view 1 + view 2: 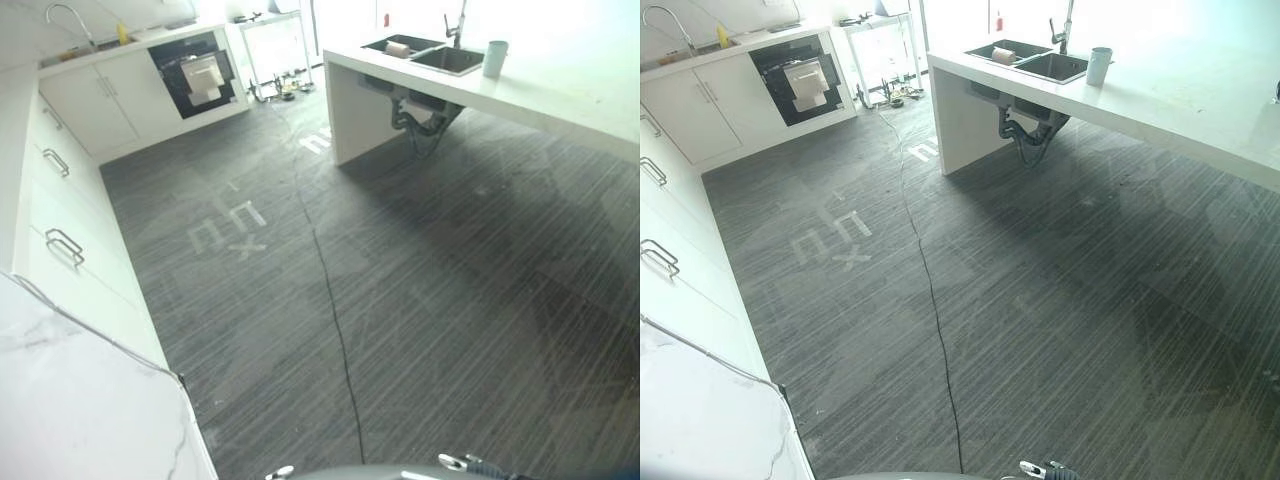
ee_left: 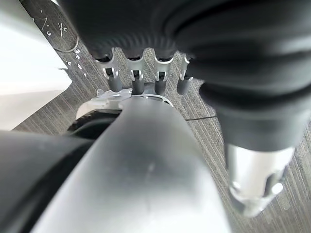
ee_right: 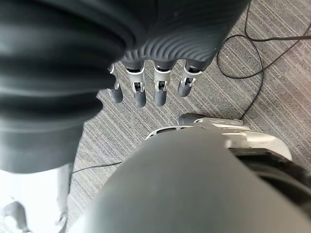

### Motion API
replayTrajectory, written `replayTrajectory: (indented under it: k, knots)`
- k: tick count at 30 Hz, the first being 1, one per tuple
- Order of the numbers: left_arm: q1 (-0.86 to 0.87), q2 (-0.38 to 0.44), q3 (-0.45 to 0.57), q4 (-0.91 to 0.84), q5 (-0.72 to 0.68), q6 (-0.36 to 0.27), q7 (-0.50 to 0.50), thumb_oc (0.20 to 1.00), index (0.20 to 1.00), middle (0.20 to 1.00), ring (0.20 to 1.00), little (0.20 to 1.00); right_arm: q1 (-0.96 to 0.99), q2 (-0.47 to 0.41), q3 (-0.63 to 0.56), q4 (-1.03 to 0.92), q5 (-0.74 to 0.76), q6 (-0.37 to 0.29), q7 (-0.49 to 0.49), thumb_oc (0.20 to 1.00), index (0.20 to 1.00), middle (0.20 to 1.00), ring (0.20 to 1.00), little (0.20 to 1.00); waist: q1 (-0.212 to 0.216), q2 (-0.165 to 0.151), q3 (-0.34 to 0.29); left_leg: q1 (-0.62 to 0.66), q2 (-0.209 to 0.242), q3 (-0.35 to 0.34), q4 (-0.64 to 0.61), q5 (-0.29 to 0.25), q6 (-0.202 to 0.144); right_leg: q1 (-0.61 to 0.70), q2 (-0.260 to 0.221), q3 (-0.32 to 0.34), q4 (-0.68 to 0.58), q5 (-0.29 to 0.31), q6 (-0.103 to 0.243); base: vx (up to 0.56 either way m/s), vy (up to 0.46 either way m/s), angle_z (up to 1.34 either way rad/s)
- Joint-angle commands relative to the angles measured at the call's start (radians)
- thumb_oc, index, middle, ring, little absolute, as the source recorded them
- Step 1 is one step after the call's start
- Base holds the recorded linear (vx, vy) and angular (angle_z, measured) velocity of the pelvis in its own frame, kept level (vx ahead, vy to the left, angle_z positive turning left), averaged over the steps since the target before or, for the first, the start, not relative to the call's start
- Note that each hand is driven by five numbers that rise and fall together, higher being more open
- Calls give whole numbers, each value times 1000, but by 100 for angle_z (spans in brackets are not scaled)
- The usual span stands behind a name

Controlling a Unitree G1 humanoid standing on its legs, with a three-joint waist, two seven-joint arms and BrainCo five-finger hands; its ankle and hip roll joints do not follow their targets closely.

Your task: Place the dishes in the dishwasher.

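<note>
Floor: dark grey striped flooring (image 1: 420, 290) runs across the kitchen, with pale tape marks (image 1: 228, 228) near its middle.
Island counter: a white counter (image 1: 560, 95) stands far right, with a double sink (image 1: 432, 55) sunk into its far end and a tap (image 1: 458, 22) behind the basins.
Dishes: a pale blue-grey cup (image 1: 494, 58) stands upright on the counter just beside the sink's right basin; a round brownish item (image 1: 397, 48) lies in the left basin, too small to tell what it is.
Dishwasher: a dark-fronted built-in appliance (image 1: 195, 72) sits in the far cabinet run, a white sheet hanging over its front; I cannot tell if this is the dishwasher or whether its door is ajar.
Cabinets: white drawer fronts with metal handles (image 1: 62, 245) line the left side; a second sink's tap (image 1: 68, 18) shows on the far counter.
Near counter: a white marbled counter (image 1: 70, 400) lies at lower left.
Left hand: left hand (image 2: 141, 80) hangs over the floor, fingers (image 2: 114, 80) straight and relaxed, holding nothing.
Right hand: right hand (image 3: 150, 87) hangs likewise, fingers (image 3: 140, 93) extended and released, empty.
</note>
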Motion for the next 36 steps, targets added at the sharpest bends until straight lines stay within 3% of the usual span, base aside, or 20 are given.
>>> replayTrajectory:
  k: [1, 16, 22, 27, 32, 36]
  knots:
    - [-54, -113, 1, 7, -48, -5, -48, 1000, 1000, 1000, 1000, 1000, -58, 68, 50, 23, -14, 0, 22, 1000, 1000, 1000, 1000, 1000, -6, -39, -17, 8, 3, -11, 39, -66, -26, 39, -68, -25, -79, 82, 68, 7, -12, 6]
    - [-58, -109, -1, 5, -15, -35, -59, 1000, 1000, 1000, 1000, 1000, -62, 64, 61, 15, -5, -17, 21, 1000, 1000, 1000, 1000, 1000, -6, -37, -13, 2, 1, -17, 46, -68, -22, 34, -65, -10, -72, 78, 63, -2, -1, 1]
    - [-85, -108, -9, 0, -30, -17, -65, 1000, 1000, 1000, 1000, 1000, -82, 64, 64, 17, 17, -29, 23, 1000, 1000, 1000, 1000, 1000, -8, -34, -24, 6, 2, -14, 56, -71, -21, 37, -62, -9, -59, 70, 59, -72, -1, 0]
    - [-108, -111, -7, -19, -135, -16, -40, 1000, 1000, 1000, 1000, 1000, -115, 53, 60, -4, 75, -13, 17, 1000, 1000, 1000, 1000, 1000, -12, -27, -16, -4, 2, -23, 116, -87, -10, 23, -66, -7, 5, 45, 43, -103, 1, -1]
    - [-135, -112, -10, -24, -114, 10, -35, 1000, 1000, 1000, 1000, 1000, -140, 42, 35, -2, 117, 16, 14, 1000, 1000, 1000, 1000, 1000, -21, -20, -7, 5, 9, -30, 200, -115, -6, 28, -69, -1, 76, 15, 27, 0, 7, 4]
    - [-67, -121, -4, 2, -29, 61, -67, 1000, 1000, 1000, 1000, 1000, -94, 42, 7, 37, 64, 69, 33, 1000, 1000, 1000, 1000, 1000, -34, -22, -90, 84, 13, -6, 226, -168, -16, 107, -61, 10, 90, -27, 28, 387, 0, 0]
